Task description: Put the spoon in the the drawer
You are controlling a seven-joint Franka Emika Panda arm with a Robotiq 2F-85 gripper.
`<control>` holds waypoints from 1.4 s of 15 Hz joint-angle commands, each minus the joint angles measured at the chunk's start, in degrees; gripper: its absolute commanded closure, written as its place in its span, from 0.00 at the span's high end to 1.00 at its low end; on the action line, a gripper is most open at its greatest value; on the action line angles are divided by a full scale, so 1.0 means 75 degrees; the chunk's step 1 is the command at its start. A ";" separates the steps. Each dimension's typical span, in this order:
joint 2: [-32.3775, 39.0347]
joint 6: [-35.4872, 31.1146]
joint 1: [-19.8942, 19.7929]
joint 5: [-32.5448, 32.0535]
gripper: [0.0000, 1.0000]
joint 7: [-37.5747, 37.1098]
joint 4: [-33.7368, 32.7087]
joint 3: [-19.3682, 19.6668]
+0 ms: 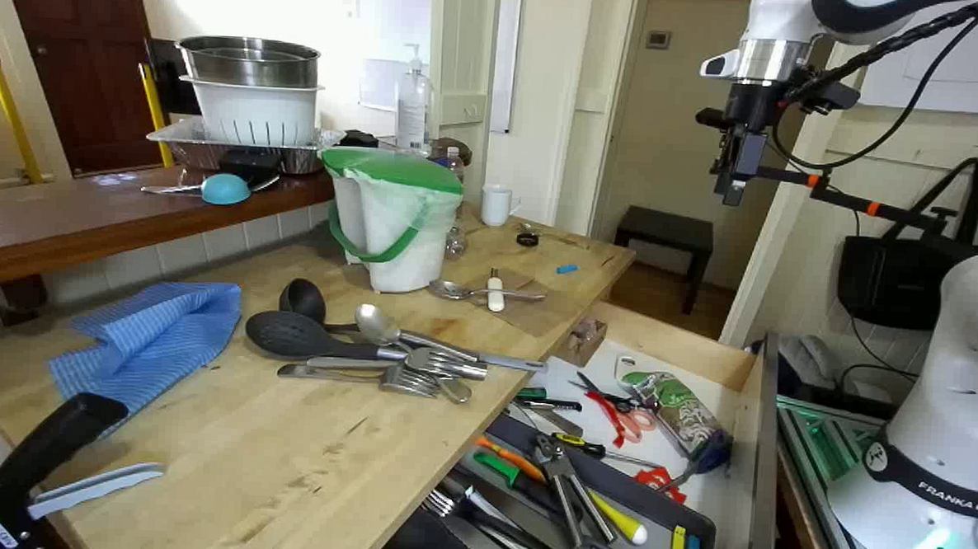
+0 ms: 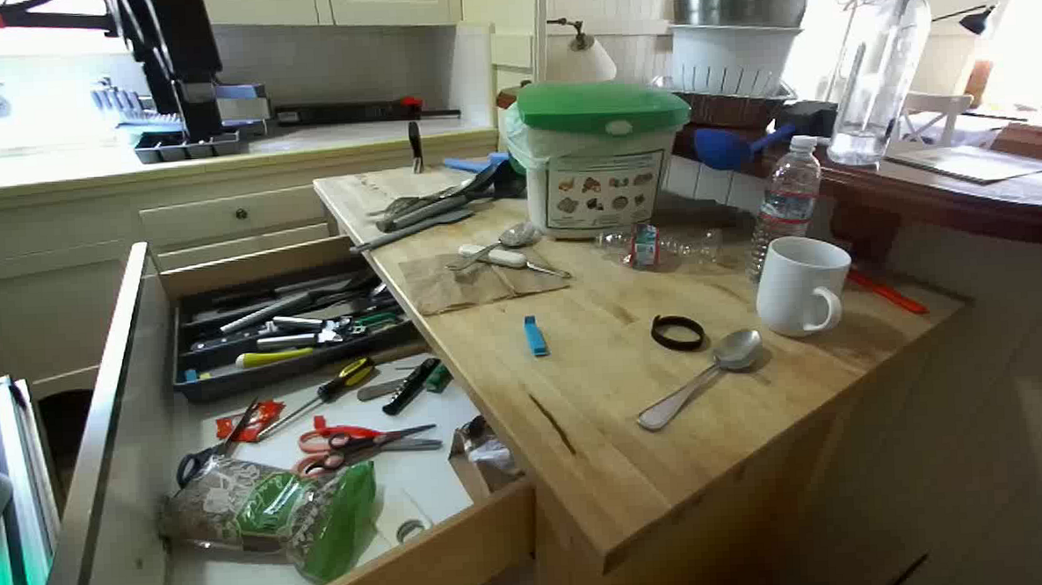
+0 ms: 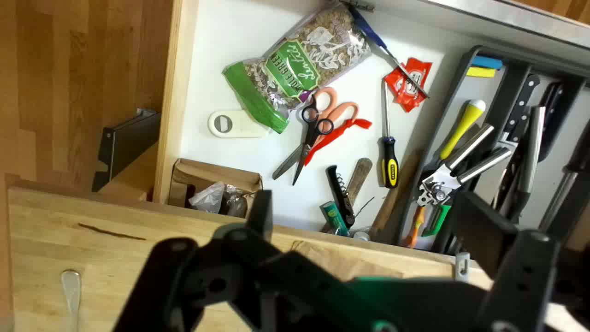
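Observation:
The drawer (image 1: pixel 684 342) is pulled out beside the pale wooden bench and holds tools and cutlery; it also shows in an exterior view (image 2: pixel 427 552) and the wrist view (image 3: pixel 171 101). A metal spoon (image 2: pixel 701 381) lies near the white mug; only its handle (image 3: pixel 71 295) shows at the wrist view's lower left. Another spoon (image 2: pixel 518 235) lies over a white-handled tool on brown paper, and a large metal spoon (image 1: pixel 378 323) lies among utensils. My gripper (image 1: pixel 732 186) is high above the drawer and bench edge. In the wrist view its fingers (image 3: pixel 371 219) are wide apart with nothing between.
A white bin with a green lid (image 1: pixel 405 221) stands on the bench. A white mug (image 2: pixel 800 285), a plastic bottle (image 2: pixel 785 197) and a blue cloth (image 1: pixel 156 330) are also there. In the drawer lie a lentil bag (image 3: pixel 299 64), scissors (image 3: pixel 309 138) and a dark tray (image 3: pixel 454 101).

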State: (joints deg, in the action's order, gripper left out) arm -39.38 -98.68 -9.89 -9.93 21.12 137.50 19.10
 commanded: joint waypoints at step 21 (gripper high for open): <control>0.0779 -0.1958 0.0625 -0.0797 1.00 0.1895 -0.0810 0.0163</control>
State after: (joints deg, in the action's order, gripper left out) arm -38.20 -108.13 -8.25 -15.01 29.66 135.20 18.77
